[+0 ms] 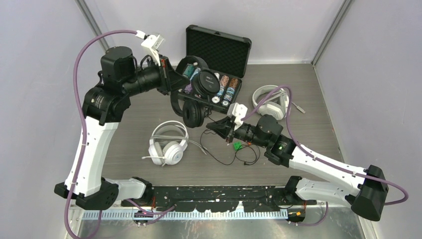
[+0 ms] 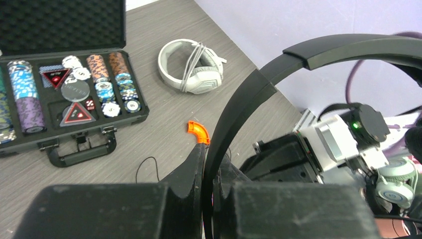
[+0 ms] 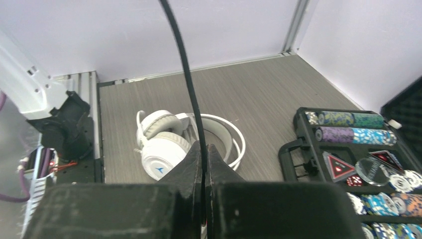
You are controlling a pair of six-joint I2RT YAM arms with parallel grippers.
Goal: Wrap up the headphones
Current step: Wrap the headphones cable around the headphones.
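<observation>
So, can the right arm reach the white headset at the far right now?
Probably not yet. The bare table between the right arm and that headset looks free, and it lies close, but the jaws are shut on the black cable, so the arm would have to let go first.

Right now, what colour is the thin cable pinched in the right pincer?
Black; the right wrist view shows the thin cable best, inside the right pincer.

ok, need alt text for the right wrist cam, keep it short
The right gripper is shut on the thin black cable, which runs straight up out of frame. Behind it a white headset lies on the grey table, and an open case of poker chips sits at the right edge.
</observation>
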